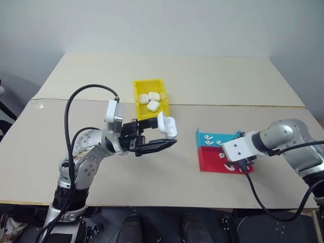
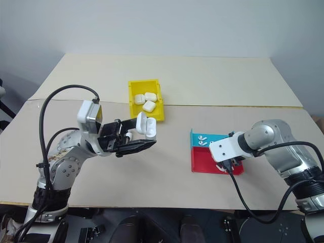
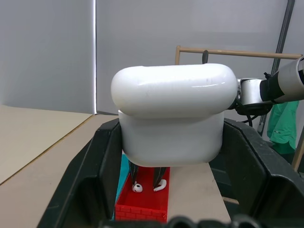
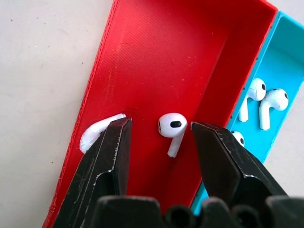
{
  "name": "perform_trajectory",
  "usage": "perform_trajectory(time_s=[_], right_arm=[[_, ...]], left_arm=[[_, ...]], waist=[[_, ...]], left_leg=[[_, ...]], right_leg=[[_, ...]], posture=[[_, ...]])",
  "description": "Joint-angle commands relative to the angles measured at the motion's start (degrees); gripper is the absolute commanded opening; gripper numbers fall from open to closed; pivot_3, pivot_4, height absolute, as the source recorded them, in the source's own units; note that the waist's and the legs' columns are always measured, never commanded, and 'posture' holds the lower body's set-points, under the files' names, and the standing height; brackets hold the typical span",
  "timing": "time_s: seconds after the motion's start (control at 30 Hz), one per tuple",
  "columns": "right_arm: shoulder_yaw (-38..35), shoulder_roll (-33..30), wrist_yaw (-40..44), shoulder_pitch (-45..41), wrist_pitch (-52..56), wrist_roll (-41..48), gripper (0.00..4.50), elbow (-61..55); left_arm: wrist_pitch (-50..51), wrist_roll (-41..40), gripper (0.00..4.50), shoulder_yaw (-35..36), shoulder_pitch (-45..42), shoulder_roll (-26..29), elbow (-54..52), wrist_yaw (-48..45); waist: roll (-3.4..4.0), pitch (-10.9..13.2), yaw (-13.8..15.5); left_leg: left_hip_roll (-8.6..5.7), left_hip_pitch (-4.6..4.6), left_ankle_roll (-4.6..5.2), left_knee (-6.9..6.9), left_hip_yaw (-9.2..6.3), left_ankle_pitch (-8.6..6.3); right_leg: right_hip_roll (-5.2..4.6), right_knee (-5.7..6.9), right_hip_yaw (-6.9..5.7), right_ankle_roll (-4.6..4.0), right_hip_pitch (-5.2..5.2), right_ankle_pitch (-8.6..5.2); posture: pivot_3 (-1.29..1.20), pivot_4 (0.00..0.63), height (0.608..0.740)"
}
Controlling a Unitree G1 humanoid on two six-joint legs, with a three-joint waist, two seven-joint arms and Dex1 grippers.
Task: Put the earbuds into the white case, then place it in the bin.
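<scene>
- While the left tool (image 1: 163,134) clasps the white case (image 1: 167,125) above the bench (image 1: 212,81), its glossy lid stands flipped up.
- Right tool (image 4: 159,130) hangs unclenched astride a stemmed earbud (image 4: 172,129) in the red tray (image 4: 161,57).
- Yellow bin (image 1: 150,86) holds three cases.

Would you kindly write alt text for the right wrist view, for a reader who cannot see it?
The right claw hangs open over a red tray, its two black fingers either side of a white earbud. A second earbud lies against the tray's wall, and more rest in the adjoining blue tray.
</scene>
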Motion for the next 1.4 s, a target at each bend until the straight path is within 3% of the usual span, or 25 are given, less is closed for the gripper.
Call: perform_trajectory(time_s=[0.03, 0.5, 0.7, 1.0, 1.13, 1.4], right_arm=[[0.4, 0.1, 1.5, -1.0, 0.7, -0.1, 2.47, -0.5], [-0.1, 1.6, 2.7, -3.5, 4.1, 0.9, 2.47, -0.1], [-1.5, -0.6, 1.8, -2.8, 1.6, 0.8, 2.47, -2.3], [-0.2, -4.4, -3.1, -2.4, -16.3, -4.4, 2.47, -1.5], [0.8, -4.1, -3.2, -4.2, -21.7, -6.1, 1.58, 0.9], [4.5, -2.9, -1.0, -10.2, -31.3, -7.8, 1.58, 7.8]], left_arm=[[-0.7, -0.8, 2.8, 0.4, -0.4, 0.3, -2.7, 0.2], [-0.6, -0.9, 2.8, 0.2, 0.2, 0.1, -3.3, 0.8], [-0.7, -0.9, 2.8, 0.0, 0.2, 0.0, -3.2, 0.7], [-0.7, -1.1, 2.8, -0.3, -0.2, -0.2, -2.7, 0.3], [-0.9, -0.8, 2.8, -0.7, -0.6, -0.5, -2.2, 0.0], [-0.7, -0.8, 2.8, -0.5, -0.3, -0.4, -2.8, 0.1]], waist=[[0.0, 0.0, 0.0], [0.0, 0.0, 0.0], [0.0, 0.0, 0.0], [0.0, 0.0, 0.0], [0.0, 0.0, 0.0], [0.01, 0.0, -0.2]], left_leg=[[0.0, 0.0, 0.0, 0.0, 0.0, 0.0], [0.0, 0.0, 0.0, 0.0, 0.0, 0.0], [0.0, 0.0, 0.0, 0.0, 0.0, 0.0], [0.0, 0.0, 0.0, 0.0, 0.0, 0.0], [0.0, 0.01, 0.0, 0.0, 0.01, 0.0], [0.01, 0.03, 0.0, -0.01, 0.03, 0.0]], right_leg=[[0.0, 0.0, 0.0, 0.0, 0.0, 0.0], [0.0, 0.0, 0.0, 0.0, 0.0, 0.0], [0.0, 0.0, 0.0, 0.0, 0.0, 0.0], [0.0, 0.0, 0.0, 0.0, -0.01, 0.0], [0.0, 0.0, 0.0, 0.0, 0.0, 0.0], [0.0, -0.01, 0.01, 0.0, 0.0, 0.0]], posture=[[0.0, 0.15, 0.74], [0.0, 0.15, 0.74], [0.0, 0.15, 0.74], [0.0, 0.15, 0.74], [0.0, 0.15, 0.74], [0.0, 0.15, 0.74]])
